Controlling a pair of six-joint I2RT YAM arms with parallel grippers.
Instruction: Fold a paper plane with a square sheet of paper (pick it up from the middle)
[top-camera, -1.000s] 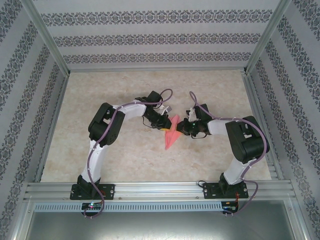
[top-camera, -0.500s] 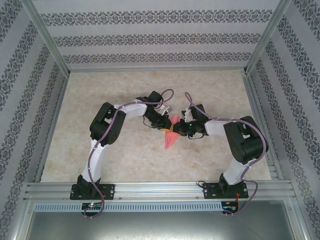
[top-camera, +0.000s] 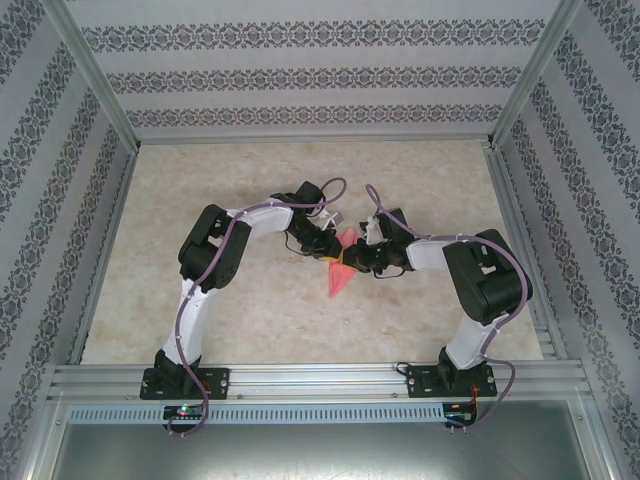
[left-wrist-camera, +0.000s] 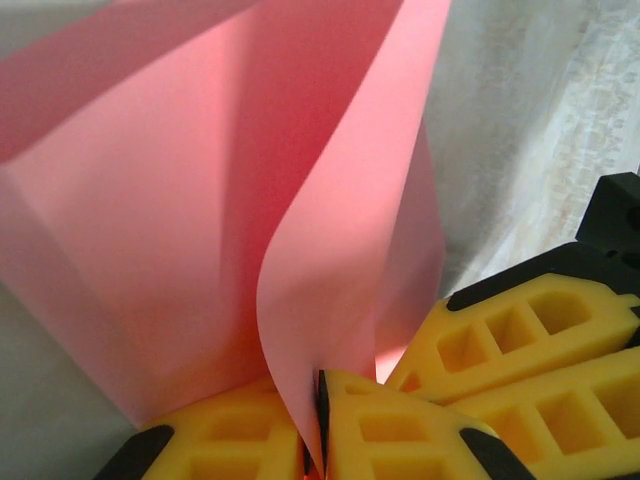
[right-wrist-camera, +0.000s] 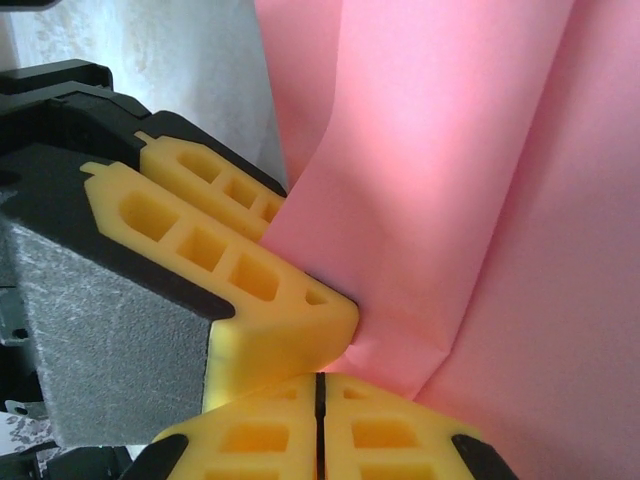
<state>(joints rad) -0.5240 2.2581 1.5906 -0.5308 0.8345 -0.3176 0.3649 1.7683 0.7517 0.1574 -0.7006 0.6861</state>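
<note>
The salmon-pink sheet of paper is folded into a narrow pointed shape and held above the middle of the table, its point toward the near edge. My left gripper is slightly open around it. In the left wrist view a curved pink layer runs down into the slit of the left gripper. My right gripper meets it from the right. In the right wrist view the right gripper is shut, its tips against a creased corner of the paper. I cannot tell whether it pinches any paper.
The left gripper's yellow fingers lie touching the right gripper's tips, and the right gripper's fingers show at the lower right of the left wrist view. Beige marbled tabletop surrounds the arms, with patterned walls around it.
The right arm has moved a little to the left, closer to the left gripper. The paper has shifted slightly left with it. The left gripper stays slightly open and the right one shut.
</note>
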